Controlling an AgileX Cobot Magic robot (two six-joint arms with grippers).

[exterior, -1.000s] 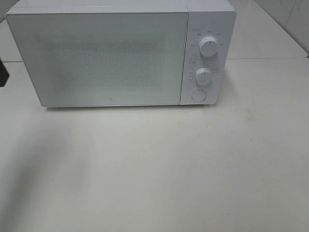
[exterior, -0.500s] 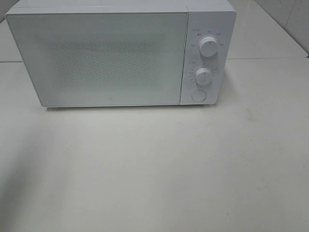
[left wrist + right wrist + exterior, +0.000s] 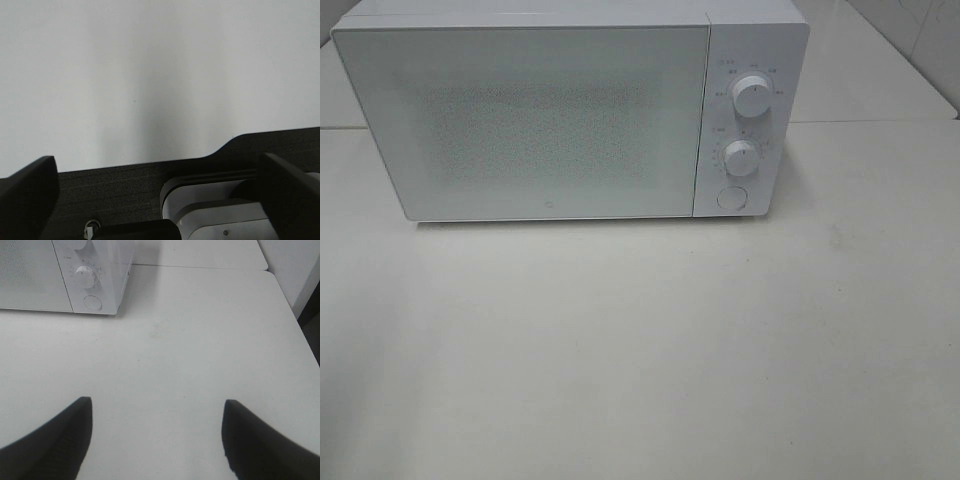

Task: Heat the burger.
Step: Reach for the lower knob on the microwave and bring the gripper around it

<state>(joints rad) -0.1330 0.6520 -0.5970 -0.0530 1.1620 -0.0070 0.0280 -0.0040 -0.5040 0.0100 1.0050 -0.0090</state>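
The burger is out of view in every frame. A white microwave (image 3: 560,120) stands at the back of the table with its door shut; its frosted window shows nothing inside. Its corner with a knob (image 3: 86,276) and a round button (image 3: 92,302) also appears in the right wrist view. My right gripper (image 3: 157,401) hovers open and empty over the bare table, to the front right of the microwave. The left gripper (image 3: 157,158) is wide open with nothing between its dark fingers (image 3: 27,195), facing a plain white surface. Neither gripper appears in the exterior high view.
The microwave's panel carries an upper knob (image 3: 752,97), a lower knob (image 3: 742,157) and a round button (image 3: 731,197). The white table (image 3: 650,340) stretches in front; its right edge (image 3: 295,315) drops off. A dark ledge (image 3: 125,185) and a white housing (image 3: 215,210) lie below the left gripper.
A dark piece of the left arm at the exterior view's left edge has gone out of view, and the shadow on the table's left has faded. The microwave has not moved.
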